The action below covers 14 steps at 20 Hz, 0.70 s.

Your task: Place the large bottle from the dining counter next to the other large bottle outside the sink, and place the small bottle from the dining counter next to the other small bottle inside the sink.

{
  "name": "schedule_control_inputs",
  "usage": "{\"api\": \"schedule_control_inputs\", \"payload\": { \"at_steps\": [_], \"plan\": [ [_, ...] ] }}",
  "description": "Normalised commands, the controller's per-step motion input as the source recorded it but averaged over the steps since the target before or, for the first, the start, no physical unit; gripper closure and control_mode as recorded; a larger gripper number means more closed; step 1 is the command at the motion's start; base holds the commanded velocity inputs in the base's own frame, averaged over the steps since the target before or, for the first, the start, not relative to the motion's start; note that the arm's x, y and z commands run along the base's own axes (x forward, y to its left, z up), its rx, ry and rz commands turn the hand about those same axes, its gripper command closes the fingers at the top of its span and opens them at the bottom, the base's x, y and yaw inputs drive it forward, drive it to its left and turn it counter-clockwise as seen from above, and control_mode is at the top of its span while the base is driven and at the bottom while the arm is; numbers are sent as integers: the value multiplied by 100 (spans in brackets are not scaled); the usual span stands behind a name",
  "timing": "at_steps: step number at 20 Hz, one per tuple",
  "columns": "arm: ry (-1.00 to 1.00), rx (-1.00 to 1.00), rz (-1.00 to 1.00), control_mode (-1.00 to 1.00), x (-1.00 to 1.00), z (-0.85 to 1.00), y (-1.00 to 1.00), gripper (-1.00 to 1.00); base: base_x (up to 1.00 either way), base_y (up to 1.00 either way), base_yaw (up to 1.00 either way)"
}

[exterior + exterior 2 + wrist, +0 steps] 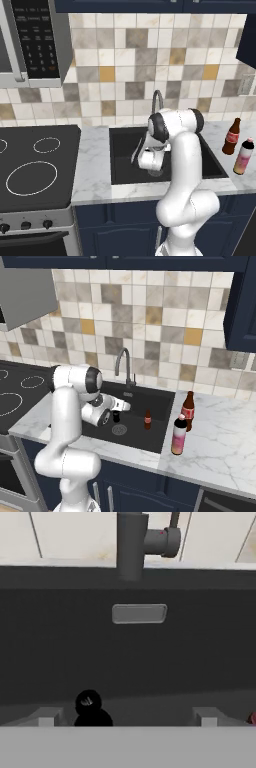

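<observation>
My gripper (126,405) hangs low inside the black sink (156,397), pointing at its back wall, jaws wide open and holding nothing. A small dark bottle (116,416) stands upright on the sink floor just under the hand; in the hand view this small dark bottle (89,708) sits low between the fingertips (47,717), nearer the left one. A small red-brown bottle (147,419) stands in the sink a short way to its right. On the marble counter right of the sink stand two large bottles side by side: a brown one with a red label (188,411) and a pink one with a black band (179,435).
The faucet (123,363) arches over the sink's back edge, directly ahead of the hand (131,542). A drain (119,429) lies in the basin floor. The black stovetop (35,165) is left of the sink, with a microwave (30,40) above it.
</observation>
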Motion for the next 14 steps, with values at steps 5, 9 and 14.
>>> {"api": "schedule_control_inputs", "payload": {
  "at_steps": [5, 9, 14],
  "plan": [
    [-21, 1, 0, -100, -59, 71, 24, -100, 0, 0, 0],
    [-10, 0, 2, -100, -73, 14, 66, -100, 0, 0, 0],
    [-9, 0, 2, -100, -84, 0, 86, -100, 0, 0, 0]
  ]
}}
